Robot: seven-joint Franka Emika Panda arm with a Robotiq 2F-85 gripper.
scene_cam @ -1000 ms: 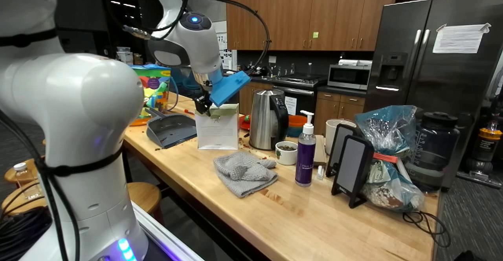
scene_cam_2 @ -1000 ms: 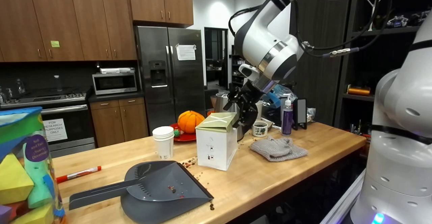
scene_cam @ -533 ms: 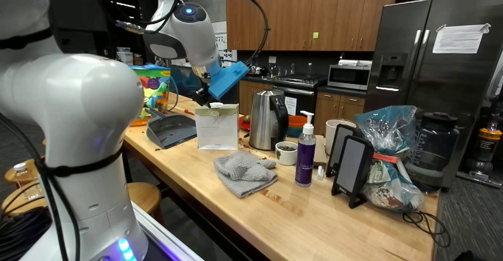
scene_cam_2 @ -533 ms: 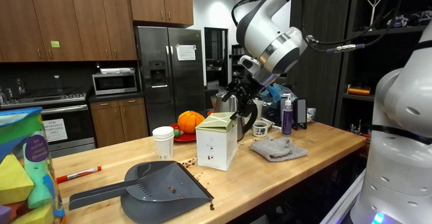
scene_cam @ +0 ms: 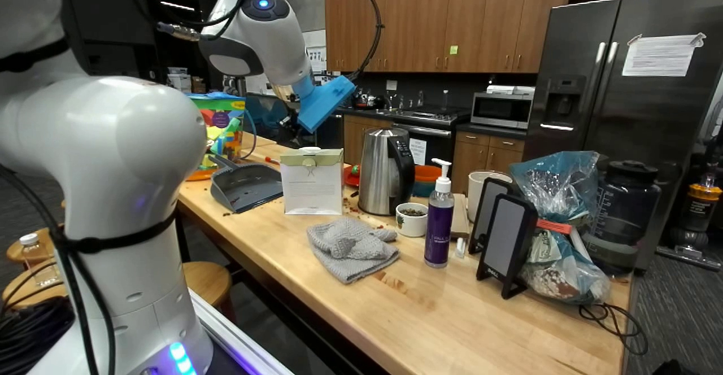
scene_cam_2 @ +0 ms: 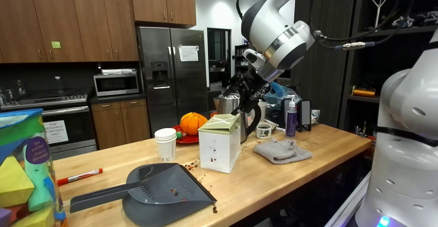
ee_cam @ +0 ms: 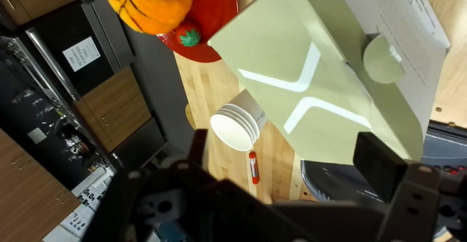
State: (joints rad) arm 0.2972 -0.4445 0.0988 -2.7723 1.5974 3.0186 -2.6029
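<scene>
The gripper (ee_cam: 284,143) is holding its jaws wide, and the box (ee_cam: 328,78) is standing near them, lower down.
In the wrist view, the cups (ee_cam: 233,127) are showing between the jaws, past the box. In an exterior view, the kettle (scene_cam_2: 226,105) is standing behind the jaws. In an exterior view, the cloth (scene_cam: 353,249) is lying below the jaws, well apart.
</scene>
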